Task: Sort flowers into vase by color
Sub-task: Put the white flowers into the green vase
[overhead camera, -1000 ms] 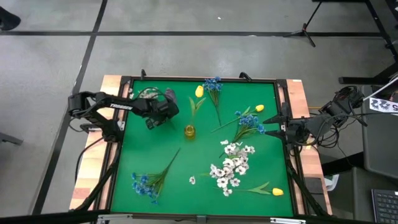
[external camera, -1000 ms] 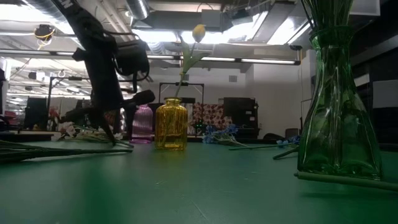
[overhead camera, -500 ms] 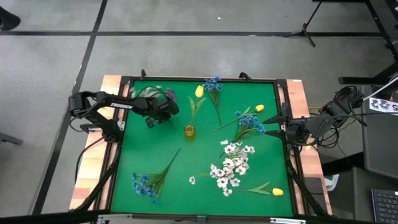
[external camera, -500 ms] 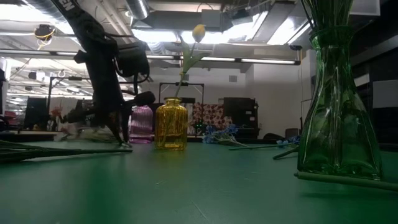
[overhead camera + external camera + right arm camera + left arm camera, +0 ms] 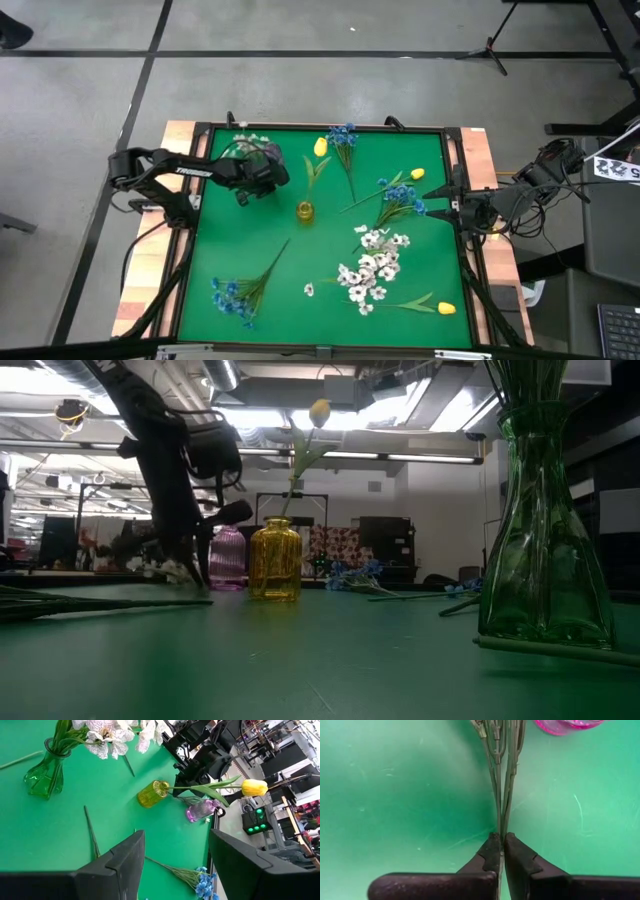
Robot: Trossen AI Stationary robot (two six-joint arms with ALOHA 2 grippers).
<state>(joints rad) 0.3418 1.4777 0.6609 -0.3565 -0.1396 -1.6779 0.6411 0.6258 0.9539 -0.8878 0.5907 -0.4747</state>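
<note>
White sprig (image 5: 502, 780): stems clamped between the shut fingers of the left gripper (image 5: 501, 851), near the table's far-left corner; long axis runs straight ahead of the fingers. Pink vase (image 5: 567, 724) is seen just beside. Right gripper (image 5: 175, 852): spread apart, parked at the right edge.

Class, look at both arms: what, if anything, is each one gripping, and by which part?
The left gripper is shut on the thin green stems of a white sprig, at their lower ends. The right gripper holds nothing; its jaws stand open.
</note>
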